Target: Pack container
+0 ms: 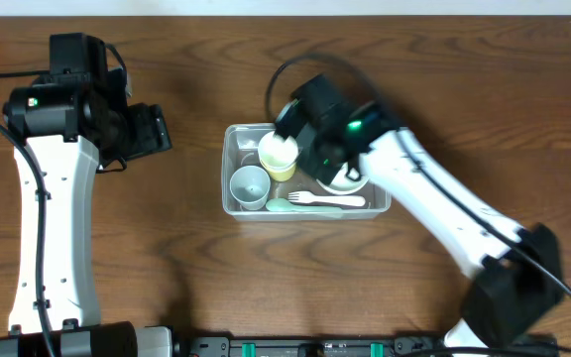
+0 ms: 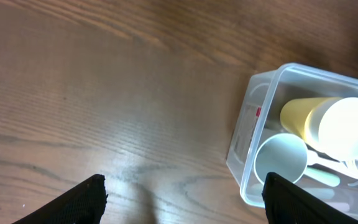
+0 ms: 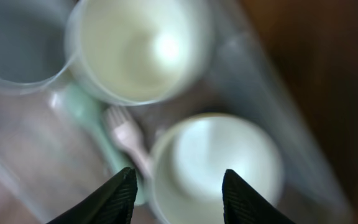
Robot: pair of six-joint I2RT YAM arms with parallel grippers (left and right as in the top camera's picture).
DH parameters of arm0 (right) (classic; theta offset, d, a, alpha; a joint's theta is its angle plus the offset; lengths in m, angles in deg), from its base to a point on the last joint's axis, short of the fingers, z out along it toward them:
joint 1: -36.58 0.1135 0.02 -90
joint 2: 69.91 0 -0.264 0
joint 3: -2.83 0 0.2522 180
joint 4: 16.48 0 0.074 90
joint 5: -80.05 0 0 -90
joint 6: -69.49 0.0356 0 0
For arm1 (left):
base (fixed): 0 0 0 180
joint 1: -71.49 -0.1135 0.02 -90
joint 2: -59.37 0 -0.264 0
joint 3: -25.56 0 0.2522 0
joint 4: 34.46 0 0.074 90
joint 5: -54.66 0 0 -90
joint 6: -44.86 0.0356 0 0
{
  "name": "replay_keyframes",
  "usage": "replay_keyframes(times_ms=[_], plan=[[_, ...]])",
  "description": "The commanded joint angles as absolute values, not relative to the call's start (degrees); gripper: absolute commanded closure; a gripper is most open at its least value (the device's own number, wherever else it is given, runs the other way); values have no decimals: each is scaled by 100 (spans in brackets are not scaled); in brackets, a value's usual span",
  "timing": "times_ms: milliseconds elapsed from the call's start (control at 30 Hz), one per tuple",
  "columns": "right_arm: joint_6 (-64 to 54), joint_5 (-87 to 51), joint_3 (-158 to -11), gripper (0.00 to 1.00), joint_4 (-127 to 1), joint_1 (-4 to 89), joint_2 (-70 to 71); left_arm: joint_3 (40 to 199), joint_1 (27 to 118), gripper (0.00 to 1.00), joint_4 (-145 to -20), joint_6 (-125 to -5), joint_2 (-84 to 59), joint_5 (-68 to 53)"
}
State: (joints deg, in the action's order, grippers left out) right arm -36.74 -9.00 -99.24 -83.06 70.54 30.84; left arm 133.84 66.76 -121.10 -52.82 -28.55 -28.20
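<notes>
The clear container (image 1: 230,159) stands mid-table. It holds a yellow cup (image 1: 278,154), a grey-blue cup (image 1: 249,185), a white bowl (image 1: 348,182), a green spoon (image 1: 284,206) and a pale fork (image 1: 330,200). My right gripper (image 1: 327,159) hangs over the container, open and empty. In the right wrist view its fingers (image 3: 179,186) straddle the bowl (image 3: 222,162), with the yellow cup (image 3: 135,50), the fork (image 3: 126,134) and the spoon (image 3: 86,112) beyond. My left gripper (image 1: 152,129) is open over bare table, left of the container (image 2: 247,130).
The wooden table (image 1: 167,248) runs around the container on all sides. The left wrist view shows the yellow cup (image 2: 303,115) and the grey-blue cup (image 2: 281,163) inside the tub. The right arm's base (image 1: 513,288) is at the front right.
</notes>
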Motion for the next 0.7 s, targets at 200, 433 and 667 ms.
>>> replay_keyframes(times_ms=[200, 433, 667], plan=[[-1962, -518, -9935, 17, -7722, 4984, 1777, 13349, 6873, 19, -11581, -4961, -2861, -2825], [-1899, -902, -9931, 1, -7736, 3775, 1834, 13349, 7487, 2, -10914, -4578, -2865, -3034], [-1930, -1134, -9931, 1, -7825, 3548, 1834, 13349, 7500, 2, -10960, -4576, -2865, -3043]])
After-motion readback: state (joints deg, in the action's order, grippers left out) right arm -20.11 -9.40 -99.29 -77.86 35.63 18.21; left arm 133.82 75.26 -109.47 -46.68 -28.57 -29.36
